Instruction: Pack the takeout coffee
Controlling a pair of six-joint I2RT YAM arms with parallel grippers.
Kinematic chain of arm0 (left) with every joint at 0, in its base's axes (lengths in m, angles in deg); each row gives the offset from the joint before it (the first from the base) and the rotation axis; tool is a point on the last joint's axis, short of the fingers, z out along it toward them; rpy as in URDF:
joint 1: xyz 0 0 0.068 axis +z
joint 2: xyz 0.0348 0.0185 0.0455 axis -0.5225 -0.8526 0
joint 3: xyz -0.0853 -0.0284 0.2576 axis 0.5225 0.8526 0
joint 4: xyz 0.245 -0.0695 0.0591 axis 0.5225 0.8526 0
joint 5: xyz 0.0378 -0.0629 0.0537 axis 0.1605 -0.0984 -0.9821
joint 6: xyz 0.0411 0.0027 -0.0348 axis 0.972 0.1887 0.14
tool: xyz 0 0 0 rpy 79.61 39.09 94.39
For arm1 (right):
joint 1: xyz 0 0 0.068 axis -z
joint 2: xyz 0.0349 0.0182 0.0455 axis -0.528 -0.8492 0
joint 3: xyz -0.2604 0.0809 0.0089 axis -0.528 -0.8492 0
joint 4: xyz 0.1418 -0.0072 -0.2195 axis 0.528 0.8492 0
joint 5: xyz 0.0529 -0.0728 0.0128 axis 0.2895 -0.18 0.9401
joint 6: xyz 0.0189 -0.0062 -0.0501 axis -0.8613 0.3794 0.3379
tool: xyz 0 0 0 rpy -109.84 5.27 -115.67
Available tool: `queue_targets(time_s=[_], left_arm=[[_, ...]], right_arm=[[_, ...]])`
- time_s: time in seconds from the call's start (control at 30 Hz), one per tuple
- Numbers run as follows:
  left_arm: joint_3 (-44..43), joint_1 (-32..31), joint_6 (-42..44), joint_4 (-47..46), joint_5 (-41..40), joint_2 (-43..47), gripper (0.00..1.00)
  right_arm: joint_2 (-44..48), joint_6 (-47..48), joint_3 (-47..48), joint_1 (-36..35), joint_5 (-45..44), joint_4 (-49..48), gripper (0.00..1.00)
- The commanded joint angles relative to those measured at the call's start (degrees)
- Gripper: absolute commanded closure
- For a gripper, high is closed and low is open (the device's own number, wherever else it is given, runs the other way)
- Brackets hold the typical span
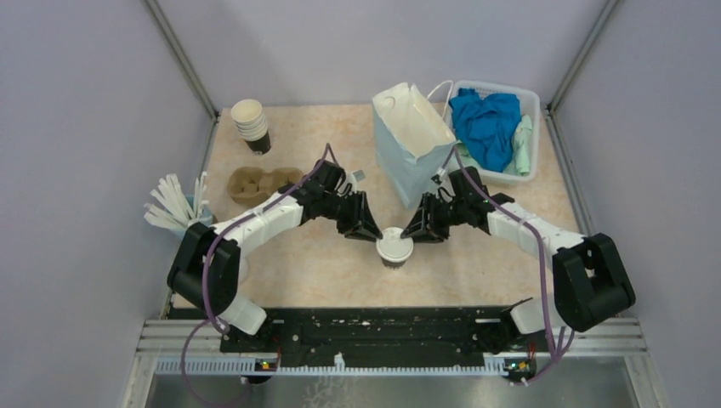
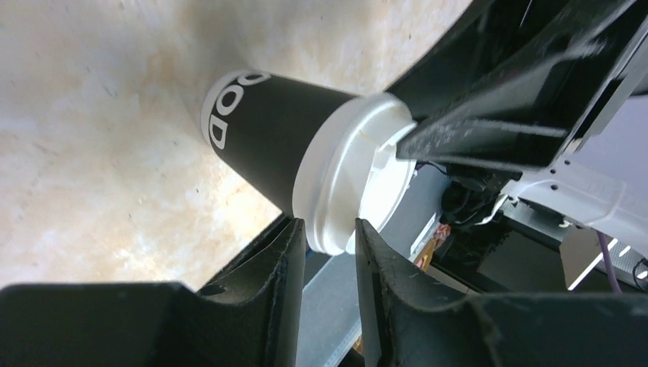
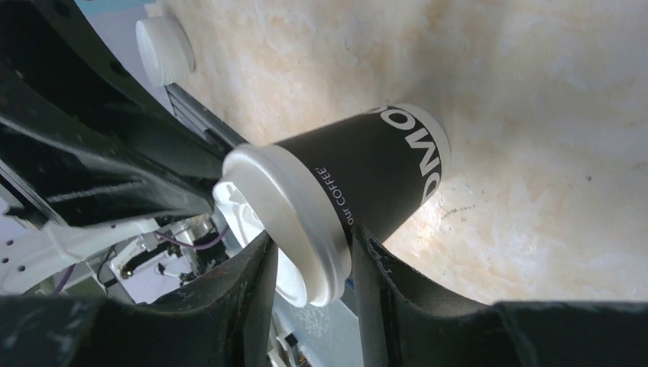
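Takeout coffee (image 1: 394,249) is pressed on its lid (image 2: 336,180) by the left hand (image 1: 375,234) and right hand (image 1: 412,235). More pressing of the lid onto the cup is judged next.

Both arms stretched inward, tips facing each other
left gripper (image 2: 330,245) and right gripper (image 3: 312,260) each press on takeout coffee (image 1: 394,249) lid; wrists pitched down

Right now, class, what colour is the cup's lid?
White lid, best seen in the right wrist view.

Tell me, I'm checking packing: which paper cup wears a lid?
The black paper cup between the left tool and right tool carries a round white plastic lid; the stacked cups far left are lidless.
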Motion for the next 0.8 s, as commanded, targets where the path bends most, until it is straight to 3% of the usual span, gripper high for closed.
queue_targets(time_s=[0.0, 0.23, 0.4, 0.5, 0.67, 0.77], left_arm=[[4.36, -3.31, -4.79, -2.59, 0.51, 3.74, 0.64], [2.28, -3.82, -3.14, 2.26, -1.86, 6.12, 0.55], [3.57, -1.98, -3.01, 3.64, -2.39, 10.13, 0.41], [4.76, -1.76, -4.71, 2.15, -1.16, 10.40, 0.38], [8.75, -1.76, -10.27, -4.48, 1.90, 9.77, 0.52], [8.55, -1.78, -10.21, -5.85, 2.42, 8.46, 0.45]], right_arm=[[-4.68, 5.61, 5.04, 0.61, 0.25, 1.11, 0.59], [-2.13, 9.60, 7.52, 2.06, -0.49, 7.14, 0.35], [2.98, 9.23, 4.82, 3.02, 1.34, 8.07, 0.27], [5.49, 7.43, 2.46, 3.62, 1.62, 7.05, 0.26], [6.41, 3.99, -1.38, 4.06, 3.51, 2.11, 0.40], [6.68, 3.50, -2.22, 4.06, 3.91, 1.42, 0.42]])
